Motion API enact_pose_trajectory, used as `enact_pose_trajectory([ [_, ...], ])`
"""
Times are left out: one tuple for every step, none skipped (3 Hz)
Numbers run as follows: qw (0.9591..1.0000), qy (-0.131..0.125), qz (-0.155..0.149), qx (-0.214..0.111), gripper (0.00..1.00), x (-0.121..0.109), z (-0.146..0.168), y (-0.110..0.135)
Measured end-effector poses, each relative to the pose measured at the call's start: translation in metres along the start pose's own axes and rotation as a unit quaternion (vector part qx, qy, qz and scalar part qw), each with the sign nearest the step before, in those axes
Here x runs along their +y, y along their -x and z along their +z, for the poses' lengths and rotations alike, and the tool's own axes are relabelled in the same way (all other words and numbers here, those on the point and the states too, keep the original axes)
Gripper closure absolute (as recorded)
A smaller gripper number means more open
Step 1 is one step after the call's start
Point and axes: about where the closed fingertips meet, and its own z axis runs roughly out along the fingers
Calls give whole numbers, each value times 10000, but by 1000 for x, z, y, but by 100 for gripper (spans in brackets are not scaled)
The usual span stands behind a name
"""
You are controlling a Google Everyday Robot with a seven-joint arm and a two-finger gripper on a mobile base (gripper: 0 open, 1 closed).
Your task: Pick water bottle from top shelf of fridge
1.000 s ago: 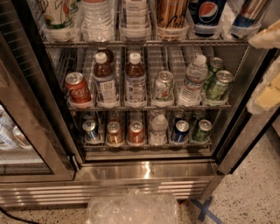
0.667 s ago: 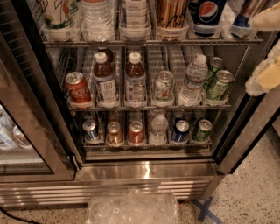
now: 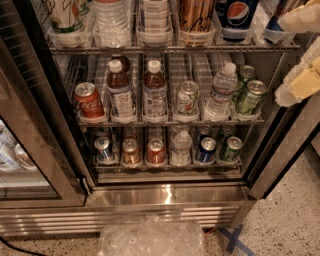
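**Item: gripper** (image 3: 302, 80). Pale cream two-finger end piece at the right edge of the view, in front of the right door post and level with the top two racks. In the view it is right beside the drink at the right end of the top shelf. It is fully open, and nothing shows in its hold.

**Item: water bottle** (image 3: 111, 24). Large clear ribbed plastic bottle standing upright in a clear tray toward the left end of the top shelf (image 3: 175, 49), a silver wire rack. Its cap is cut off by the upper edge of the view. A printed can stands just beside it on the left and another clear container on the right.

**Item: fridge** (image 3: 165, 197). Stainless-steel display cooler with a shiny base, its door open.

**Risks, as judged:**
- The reach must cross most of the rack, so a low sweep could topple the blue Pepsi can (image 3: 235, 15) near the right end.
- Close neighbours leave little room, and a wide approach may nudge them.
- The tray lip could catch the base if the bottle is pulled straight out.
- Thin ribbed plastic may buckle or slip under a hard squeeze.
- The smaller clear bottle (image 3: 220, 92) on the middle rack could be mistaken for the target.
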Motion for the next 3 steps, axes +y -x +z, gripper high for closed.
enact_pose_trajectory([
  [9999, 35, -3, -104, 0, 3, 3, 6],
  [9976, 283, -161, -612, 0, 23, 12, 46],
  [9916, 552, -449, -1079, 0, 52, 16, 95],
])
